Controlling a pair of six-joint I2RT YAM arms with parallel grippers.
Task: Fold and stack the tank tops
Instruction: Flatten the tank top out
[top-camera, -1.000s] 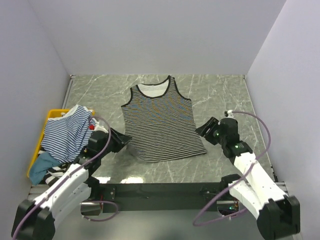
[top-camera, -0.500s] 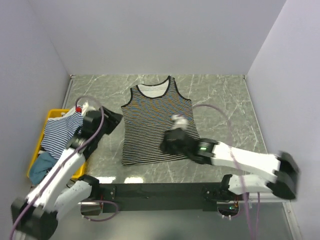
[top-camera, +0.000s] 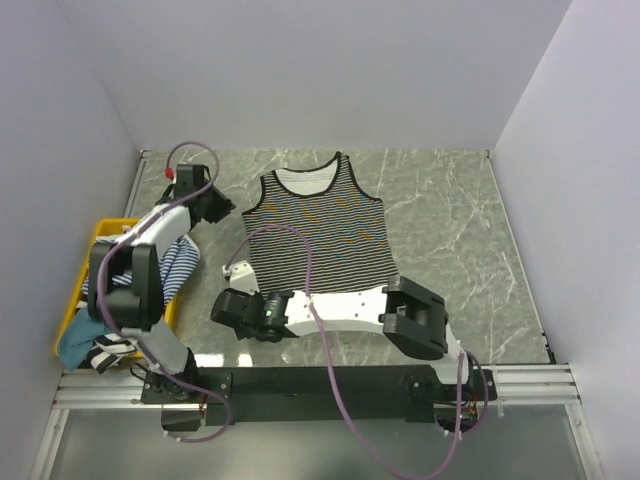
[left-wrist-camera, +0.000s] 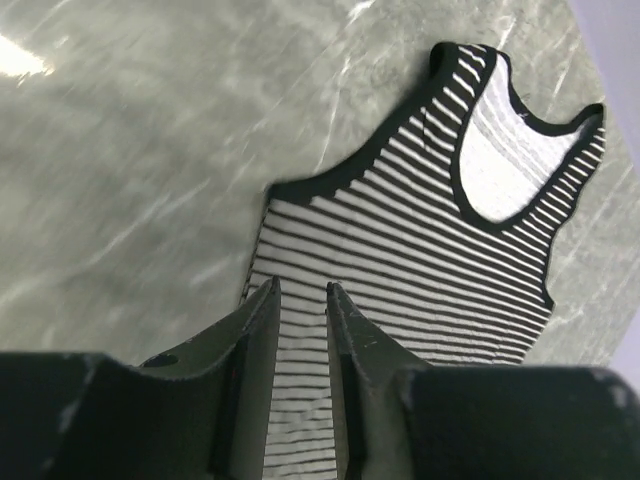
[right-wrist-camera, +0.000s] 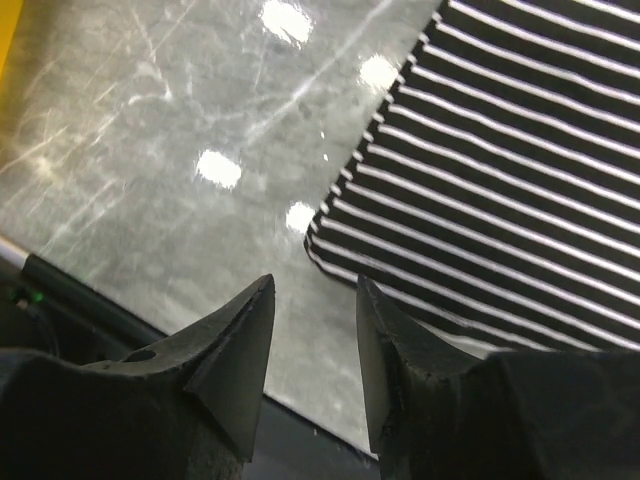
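Having swung across, the right tool (top-camera: 222, 308) (right-wrist-camera: 315, 285) hovers parted and empty at the near-left hem of the black-and-white tank top (top-camera: 320, 235) (left-wrist-camera: 420, 240) (right-wrist-camera: 500, 160) lying flat on the table (top-camera: 440, 210), while the left tool (top-camera: 222, 207) (left-wrist-camera: 302, 288), narrowly parted, has moved to its armhole, past the yellow bin (top-camera: 105, 228).

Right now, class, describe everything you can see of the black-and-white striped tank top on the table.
The tank top looks like soft knit fabric, thin black-and-white horizontal stripes with black trim at neck and armholes; white inner fabric shows inside the neckline. It lies flat, spread on the marbled table, neck away from the arm bases. The right arm and its purple cable cross above the hem, hiding part of it. The left pincer and right pincer hang open by its edge, gripping nothing.
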